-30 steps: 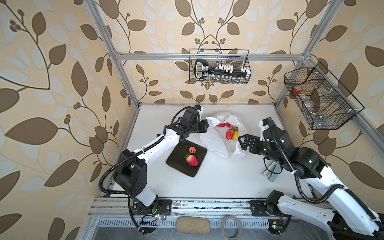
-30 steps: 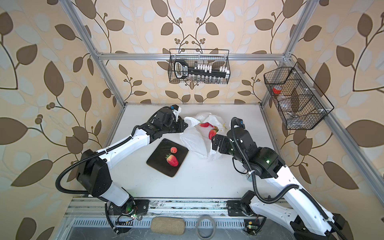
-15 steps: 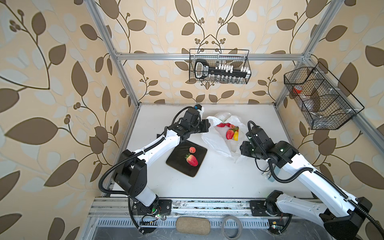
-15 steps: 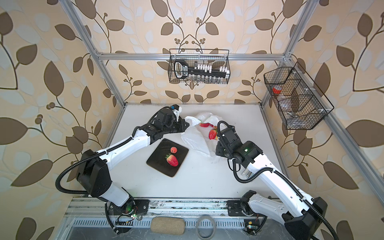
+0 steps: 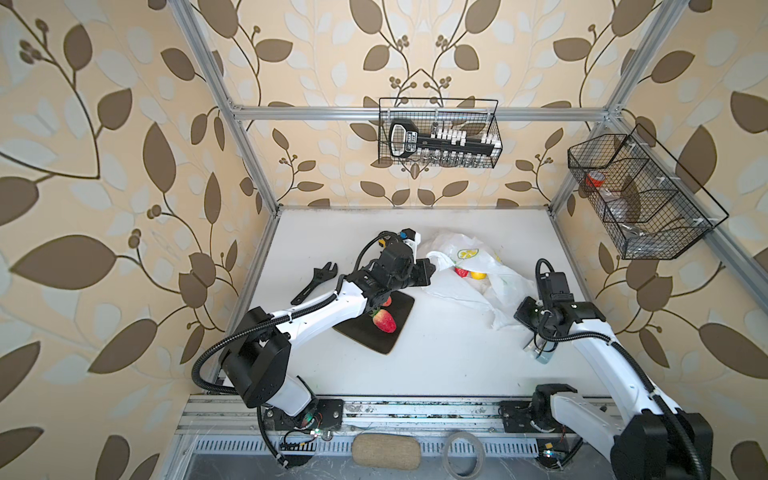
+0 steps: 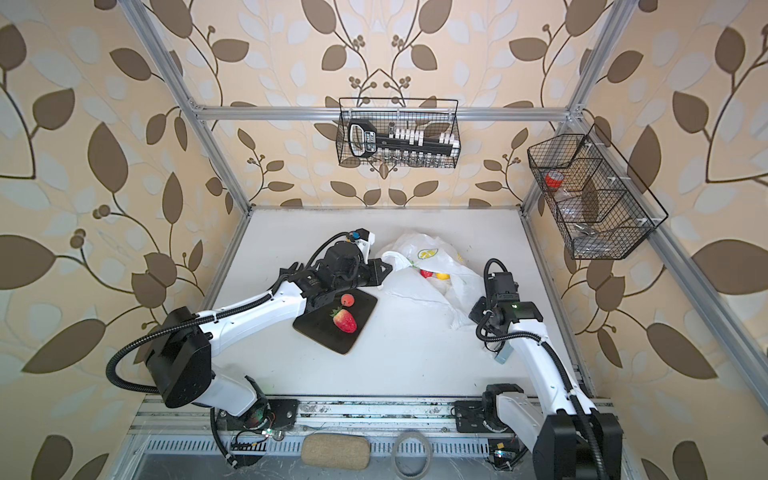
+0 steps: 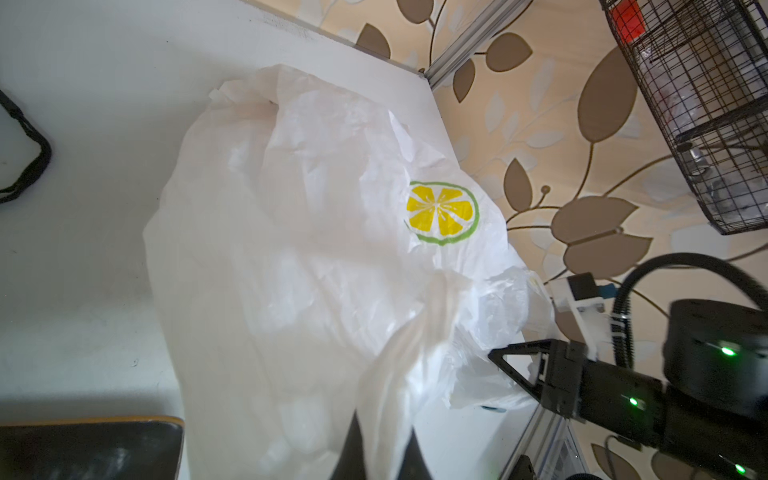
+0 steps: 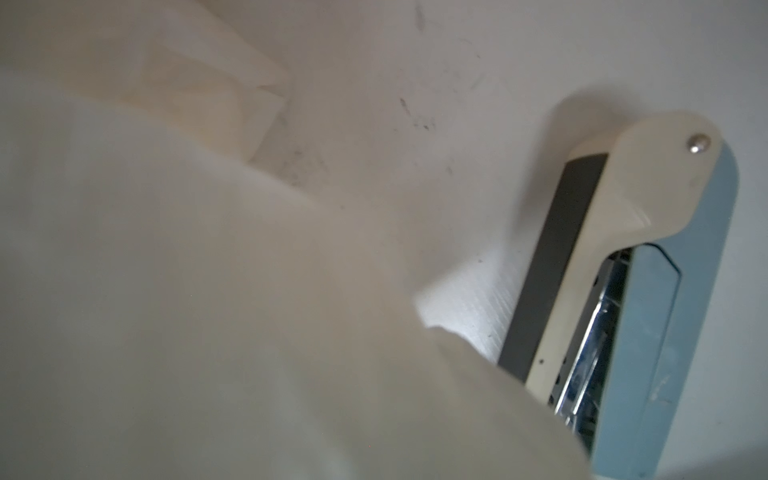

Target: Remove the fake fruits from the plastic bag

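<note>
The white plastic bag (image 5: 469,266) (image 6: 419,286) with a lemon print (image 7: 441,212) lies crumpled at the back middle of the table. Through its mouth show a red strawberry (image 5: 460,272) (image 6: 425,273) and a yellow fruit (image 5: 478,274) (image 6: 443,276). My left gripper (image 5: 430,270) (image 7: 384,449) is shut on a bag handle. My right gripper (image 5: 517,318) (image 6: 471,311) is at the bag's near right corner, shut on the film, which fills the left and lower part of the right wrist view. A strawberry (image 5: 384,321) (image 6: 345,320) and a small round fruit (image 6: 347,299) rest on a black board (image 5: 365,340).
A blue and cream stapler (image 5: 540,355) (image 8: 648,291) lies close beside my right gripper. A black wrench (image 5: 316,282) lies left of the left arm. Wire baskets (image 5: 438,133) (image 5: 640,195) hang on the back and right walls.
My right gripper has gone from open to shut and moved toward the near right, drawing the bag's corner with it. The left gripper has kept its hold and moved a little toward the near right.
</note>
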`<state>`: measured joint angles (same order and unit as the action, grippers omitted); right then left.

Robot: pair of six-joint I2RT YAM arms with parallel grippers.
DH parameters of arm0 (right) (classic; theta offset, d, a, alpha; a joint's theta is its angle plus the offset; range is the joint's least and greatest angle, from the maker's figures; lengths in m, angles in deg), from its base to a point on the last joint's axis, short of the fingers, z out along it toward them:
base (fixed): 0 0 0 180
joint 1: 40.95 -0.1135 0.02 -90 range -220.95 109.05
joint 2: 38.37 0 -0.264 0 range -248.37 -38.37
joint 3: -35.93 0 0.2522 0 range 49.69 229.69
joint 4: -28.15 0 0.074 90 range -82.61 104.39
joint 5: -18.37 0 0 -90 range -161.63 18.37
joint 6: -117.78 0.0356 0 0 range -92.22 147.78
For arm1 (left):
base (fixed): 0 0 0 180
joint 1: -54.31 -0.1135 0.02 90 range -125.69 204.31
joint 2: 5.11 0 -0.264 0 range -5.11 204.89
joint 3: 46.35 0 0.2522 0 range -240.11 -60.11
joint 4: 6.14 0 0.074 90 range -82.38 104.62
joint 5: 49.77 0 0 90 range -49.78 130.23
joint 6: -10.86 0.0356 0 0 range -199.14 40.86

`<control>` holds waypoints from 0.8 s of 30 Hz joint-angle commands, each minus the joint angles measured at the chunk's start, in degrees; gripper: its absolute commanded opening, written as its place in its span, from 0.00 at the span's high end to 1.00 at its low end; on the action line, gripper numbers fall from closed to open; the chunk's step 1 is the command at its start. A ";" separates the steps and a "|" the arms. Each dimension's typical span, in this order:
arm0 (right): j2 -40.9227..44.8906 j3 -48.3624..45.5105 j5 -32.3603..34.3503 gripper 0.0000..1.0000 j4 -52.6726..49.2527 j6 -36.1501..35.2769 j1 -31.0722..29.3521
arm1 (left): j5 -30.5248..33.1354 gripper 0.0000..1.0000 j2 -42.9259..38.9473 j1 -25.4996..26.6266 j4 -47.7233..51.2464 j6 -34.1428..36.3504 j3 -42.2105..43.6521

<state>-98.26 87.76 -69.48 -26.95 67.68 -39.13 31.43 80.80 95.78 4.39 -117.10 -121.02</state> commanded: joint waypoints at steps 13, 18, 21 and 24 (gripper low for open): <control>8.43 10.76 1.67 0.12 -5.79 -0.92 3.71 | 1.29 1.00 4.02 0.06 -1.46 -0.14 -8.77; 12.61 19.58 9.01 0.10 -11.78 -2.39 3.71 | 1.16 1.00 7.09 0.03 -0.90 -0.98 -11.99; 13.57 24.81 11.52 0.14 -12.36 -4.47 3.71 | 0.42 1.00 8.11 0.08 -0.82 -1.07 -13.04; 12.91 29.99 10.12 0.22 -11.15 -7.79 3.63 | -0.22 1.00 8.38 0.06 -0.39 -1.00 -13.44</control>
<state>-84.95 113.53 -61.24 -36.59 63.90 -35.57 31.69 89.28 95.76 4.59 -117.75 -131.77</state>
